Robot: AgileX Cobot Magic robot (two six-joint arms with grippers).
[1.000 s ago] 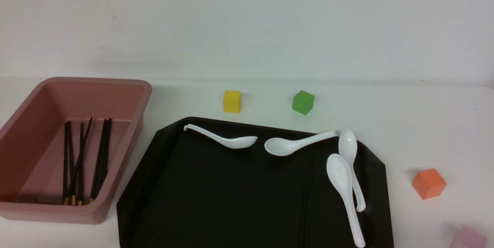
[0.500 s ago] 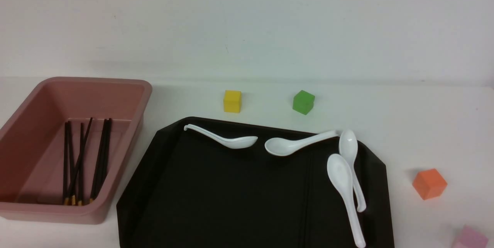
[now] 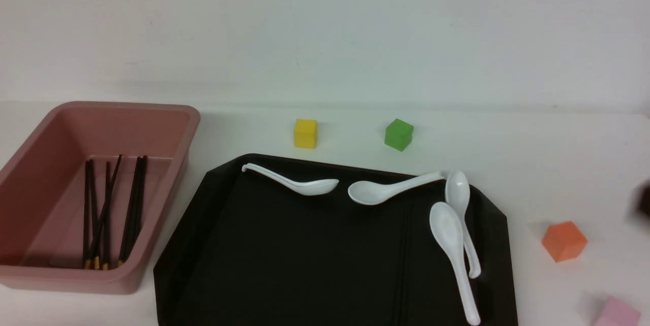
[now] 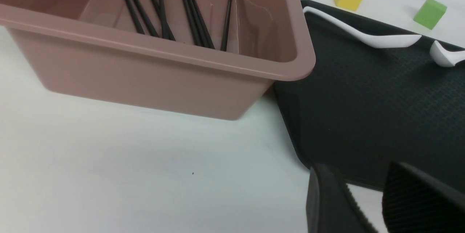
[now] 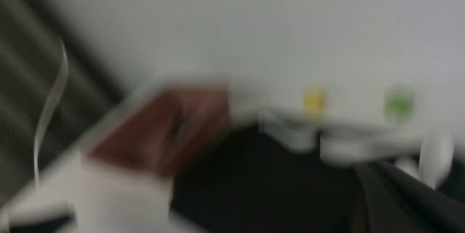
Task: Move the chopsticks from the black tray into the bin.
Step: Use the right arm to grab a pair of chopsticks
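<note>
Several black chopsticks point(image 3: 109, 212) with gold ends lie inside the dusty-pink bin point(image 3: 167, 112) at the left, and they also show in the left wrist view as chopsticks point(image 4: 192, 15) in the bin point(image 4: 174, 77). The black tray point(image 3: 284, 265) carries only white spoons. My left gripper point(image 4: 358, 170) hangs open and empty in front of the tray's near corner point(image 4: 363, 117), short of the tray. In its blurred wrist view my right gripper point(image 5: 367, 175) has its fingers together, shut on nothing, high up and short of the tray point(image 5: 236, 189). Its arm point(image 3: 644, 203) is a dark blur at the front view's right edge.
Several white soup spoons point(image 3: 452, 234) lie along the tray's far and right sides. A yellow cube point(image 3: 305, 133) and a green cube point(image 3: 398, 134) stand behind the tray. An orange cube point(image 3: 563, 240) and a pink cube point(image 3: 617, 313) sit to its right.
A dark blur of my right arm has come into the front view at the right edge. The chopsticks, spoons and cubes have not moved.
</note>
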